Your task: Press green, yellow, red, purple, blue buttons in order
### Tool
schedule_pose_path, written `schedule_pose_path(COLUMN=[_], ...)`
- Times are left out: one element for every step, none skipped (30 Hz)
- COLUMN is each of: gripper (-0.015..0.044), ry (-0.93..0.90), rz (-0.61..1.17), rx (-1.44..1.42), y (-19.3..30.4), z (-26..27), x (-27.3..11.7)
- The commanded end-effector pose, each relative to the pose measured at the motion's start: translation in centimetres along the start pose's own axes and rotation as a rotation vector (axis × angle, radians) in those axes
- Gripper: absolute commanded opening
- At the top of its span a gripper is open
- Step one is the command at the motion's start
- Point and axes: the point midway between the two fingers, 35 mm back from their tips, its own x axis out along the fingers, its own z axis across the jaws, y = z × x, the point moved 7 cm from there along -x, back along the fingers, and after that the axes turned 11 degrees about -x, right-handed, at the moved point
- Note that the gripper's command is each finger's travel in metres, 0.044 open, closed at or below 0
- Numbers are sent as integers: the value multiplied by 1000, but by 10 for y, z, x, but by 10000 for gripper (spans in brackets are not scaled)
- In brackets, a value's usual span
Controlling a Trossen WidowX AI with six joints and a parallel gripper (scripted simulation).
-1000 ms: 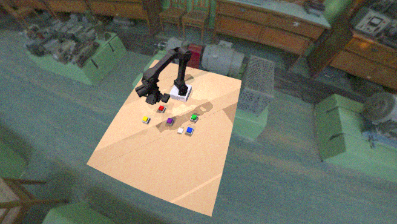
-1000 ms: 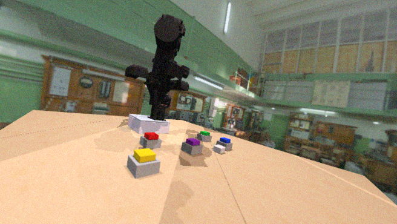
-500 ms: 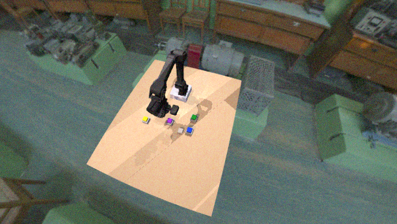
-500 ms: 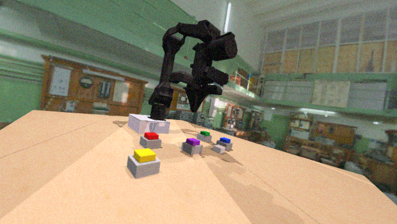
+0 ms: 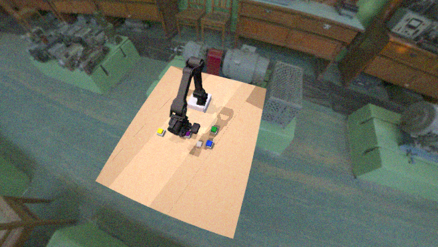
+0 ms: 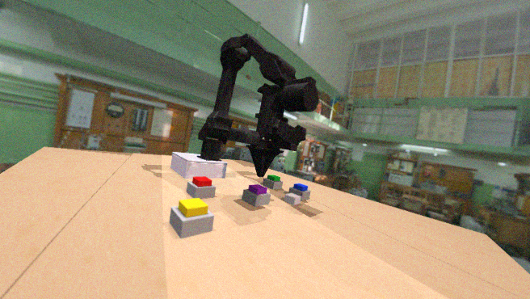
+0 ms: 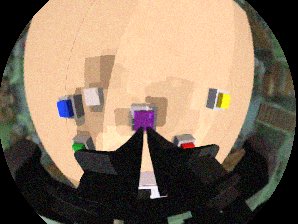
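Note:
My gripper [image 6: 261, 175] [image 7: 144, 129] is shut and empty, its tips a little above the purple button [image 6: 258, 189] [image 7: 144, 119] [image 5: 187, 134], with a gap showing in the exterior view. The purple cap stands up from its grey base. The green button [image 5: 214, 129] [image 6: 274, 178] and the blue button [image 5: 209, 143] [image 6: 300, 187] [image 7: 65, 108] are on one side. The red button [image 6: 202, 181] [image 7: 187, 146] and the yellow button [image 5: 160, 131] [image 6: 193, 207] [image 7: 223, 101] are on the other. The arm hides the red button in the top view. All visible caps stand raised.
A small pale block [image 5: 199, 143] [image 6: 292, 198] [image 7: 92, 96] lies close beside the blue button. The arm's white base box [image 5: 199, 107] [image 6: 198, 166] stands behind the buttons on the wooden table [image 5: 187, 173] [image 6: 121, 242].

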Motion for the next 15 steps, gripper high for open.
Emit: schedule_pose_path(gripper=[20,20,20,20,20,20,20,20,20,20,20,20,20,20,20], ry=[-1,-1,-1,-1,-1,-1,-1,-1,-1,-1,-1,-1,-1,-1,-1], rz=[5,5,5,5,5,5,5,5,5,5,5,5,5,5,5], rx=[4,4,4,4,4,4,4,4,4,4,4,4,4,4,4], y=[1,1,1,1,1,1,1,1,1,1,1,1,1,1,1], z=[0,0,0,0,0,0,0,0,0,0,0,0,0,0,0], x=[6,8,10,11,13,15,16,18,20,21,23,25,26,28,29])
